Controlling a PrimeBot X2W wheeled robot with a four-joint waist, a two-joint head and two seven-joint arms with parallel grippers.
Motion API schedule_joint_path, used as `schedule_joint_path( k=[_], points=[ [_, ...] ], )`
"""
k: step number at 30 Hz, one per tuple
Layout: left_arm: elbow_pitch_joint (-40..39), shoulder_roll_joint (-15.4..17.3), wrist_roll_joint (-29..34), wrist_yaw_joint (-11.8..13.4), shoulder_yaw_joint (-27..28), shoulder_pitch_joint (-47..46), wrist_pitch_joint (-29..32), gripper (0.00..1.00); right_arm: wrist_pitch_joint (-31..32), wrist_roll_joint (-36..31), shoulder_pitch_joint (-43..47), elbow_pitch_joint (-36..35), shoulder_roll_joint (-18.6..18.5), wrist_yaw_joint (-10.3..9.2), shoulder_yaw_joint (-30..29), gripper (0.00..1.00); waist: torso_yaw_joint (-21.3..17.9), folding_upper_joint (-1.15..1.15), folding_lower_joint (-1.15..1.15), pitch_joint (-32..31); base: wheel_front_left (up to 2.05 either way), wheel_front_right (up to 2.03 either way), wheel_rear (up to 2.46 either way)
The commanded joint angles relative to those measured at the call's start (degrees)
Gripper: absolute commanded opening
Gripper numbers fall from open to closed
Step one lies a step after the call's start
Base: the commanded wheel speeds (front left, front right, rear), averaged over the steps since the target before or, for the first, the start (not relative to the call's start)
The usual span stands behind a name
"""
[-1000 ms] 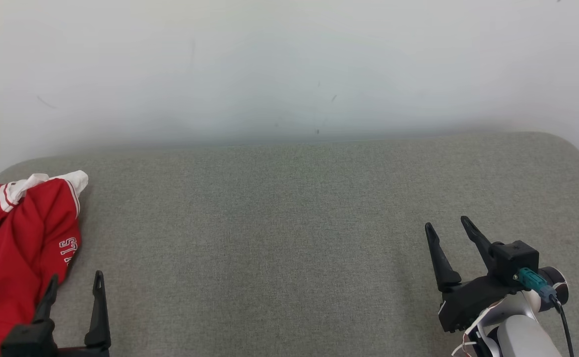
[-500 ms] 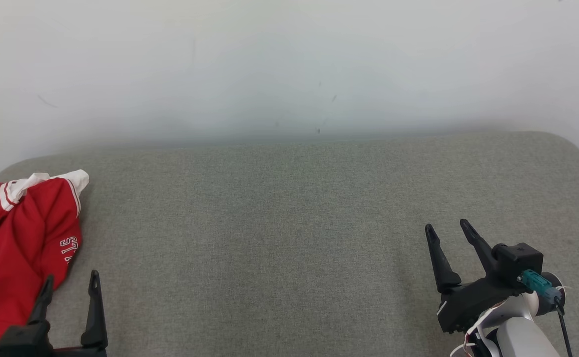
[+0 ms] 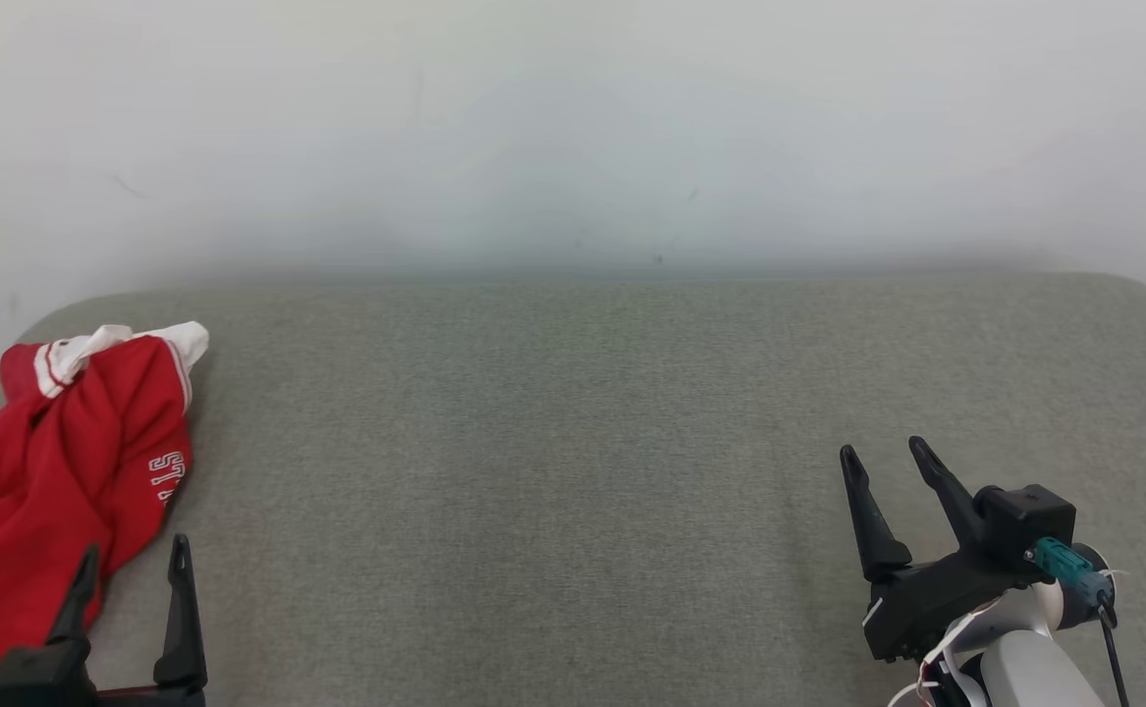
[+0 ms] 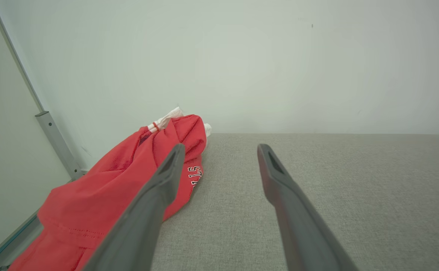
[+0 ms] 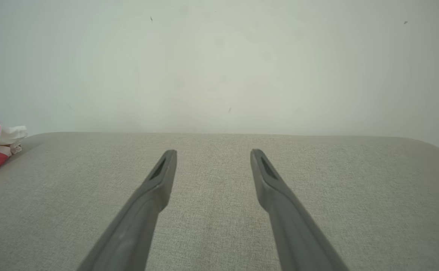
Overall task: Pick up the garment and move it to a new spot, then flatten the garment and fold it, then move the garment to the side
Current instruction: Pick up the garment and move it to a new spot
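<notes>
Head camera has swung a little: the whole scene sits further right in frame, nothing on the table (image 3: pixel 573 442) displaced.
Head view: red-and-white garment (image 3: pixel 52 471) lies crumpled at the table's left end; left pincer (image 3: pixel 136 546) open, empty, just beside it; right pincer (image 3: pixel 882 449) open, empty, well apart.
Left wrist view: white lettering (image 4: pixel 193 176) on the garment, metal post (image 4: pixel 55 143) behind it.
Right wrist view: garment at far left edge.

A grey cloth-covered table top meets a plain white wall (image 3: pixel 573 118) behind it.
</notes>
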Motion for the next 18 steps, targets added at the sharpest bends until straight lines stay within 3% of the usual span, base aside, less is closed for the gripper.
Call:
schedule_joint_path(
  k=[1, 18],
  points=[
    [-0.22, 0.52, -0.37, 0.0, 0.24, 0.46, -0.41, 1.0, -0.37, 0.76, 0.32, -0.01, -0.35, 0.0, -0.1, 1.0, 1.0, 0.0, 0.0, -0.03, 0.0, 0.0, 0.0],
    [-1.05, 1.27, -0.64, 0.89, -0.38, 1.66, 0.49, 1.0, -0.88, 2.41, 0.86, 1.22, -0.34, 0.0, 1.67, 1.0, 10.32, 0.0, 0.0, -1.38, 0.0, 0.0, 0.0]
  ],
)
